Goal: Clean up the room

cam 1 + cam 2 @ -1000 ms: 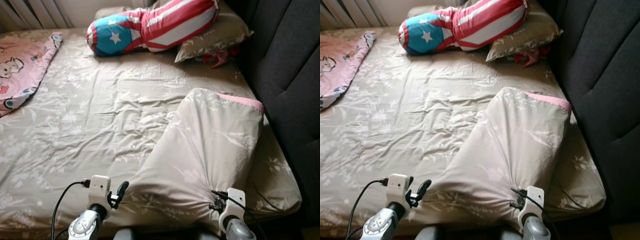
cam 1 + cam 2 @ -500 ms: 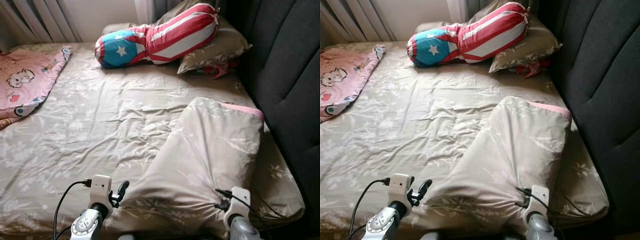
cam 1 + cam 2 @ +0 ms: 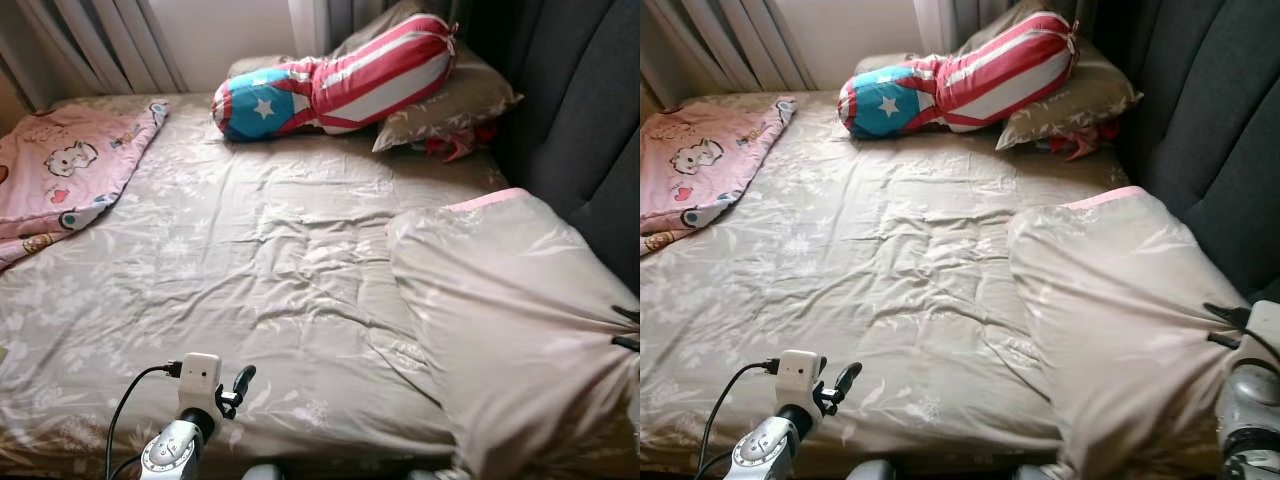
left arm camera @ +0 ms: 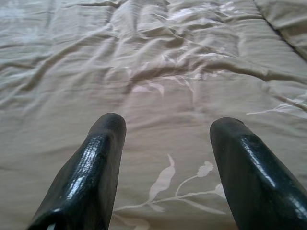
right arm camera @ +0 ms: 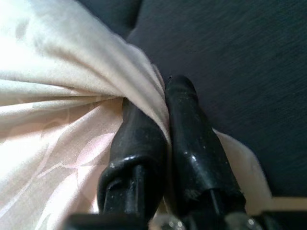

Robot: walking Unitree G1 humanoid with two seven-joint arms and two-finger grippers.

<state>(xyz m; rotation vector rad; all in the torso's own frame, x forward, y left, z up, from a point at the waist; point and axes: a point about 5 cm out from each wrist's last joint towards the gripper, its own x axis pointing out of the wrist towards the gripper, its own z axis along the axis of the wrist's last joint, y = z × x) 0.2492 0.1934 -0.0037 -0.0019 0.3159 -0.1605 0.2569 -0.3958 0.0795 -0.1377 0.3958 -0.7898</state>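
A large beige floral pillow (image 3: 500, 300) with a pink edge lies on the right side of the bed, beside the dark headboard (image 3: 590, 110). My right gripper (image 5: 156, 96) is shut on a bunched fold of its cover at the near right corner (image 3: 1225, 325). The fabric is pinched tight between the two black fingers (image 5: 139, 134). My left gripper (image 4: 168, 124) is open and holds nothing. It hovers low over the wrinkled beige sheet (image 3: 250, 250) near the bed's front edge (image 3: 240, 385).
A flag-patterned bolster (image 3: 340, 85) rests against another beige pillow (image 3: 450, 100) at the far end, with a small red item (image 3: 455, 145) beside it. A pink cartoon blanket (image 3: 60, 170) covers the far left. Curtains (image 3: 90, 45) hang behind.
My right gripper has dragged the pillow to the right, toward the headboard, baring more sheet. The camera has tilted up. The left arm has stayed in place.
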